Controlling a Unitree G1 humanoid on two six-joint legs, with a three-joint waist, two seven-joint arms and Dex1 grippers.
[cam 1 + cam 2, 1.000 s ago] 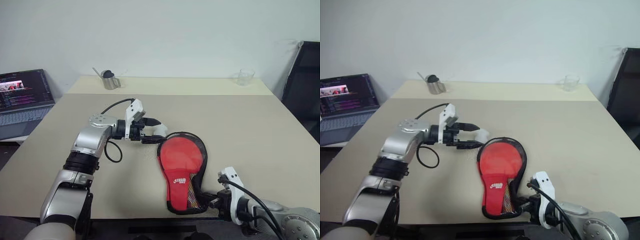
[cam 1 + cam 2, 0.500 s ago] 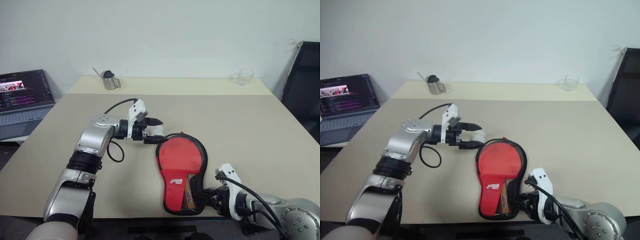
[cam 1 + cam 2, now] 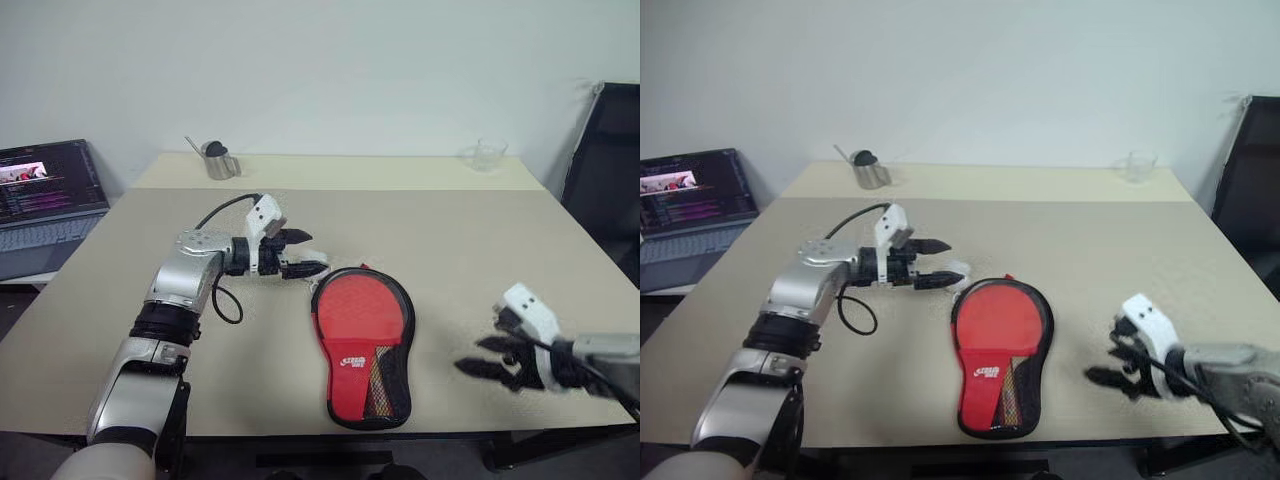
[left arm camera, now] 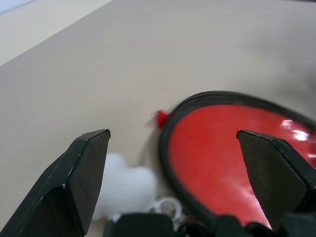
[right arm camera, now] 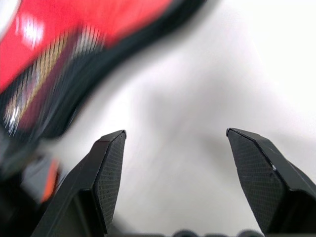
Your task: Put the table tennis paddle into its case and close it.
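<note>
The black case (image 3: 403, 325) lies flat near the table's front edge, clear side up. The red table tennis paddle (image 3: 360, 312) is inside it, its striped handle (image 3: 379, 383) pointing at me. My left gripper (image 3: 308, 252) hovers open just beyond the case's rounded upper-left rim, with nothing between its fingers (image 4: 81, 168). A white fluffy tag (image 4: 124, 189) on a ring lies below it, and a small red tab (image 4: 160, 117) sticks out at the case's rim. My right gripper (image 3: 474, 355) is open and empty, low over the table to the right of the case, clear of it.
A laptop (image 3: 45, 195) stands off the table's left side. A metal cup (image 3: 220, 161) sits at the back left and a clear glass (image 3: 488, 154) at the back right. A black chair (image 3: 605, 170) stands at the right.
My right gripper has let go of the case's handle end, opened, and swung right and up. The left gripper has shifted slightly; the case has settled flat.
</note>
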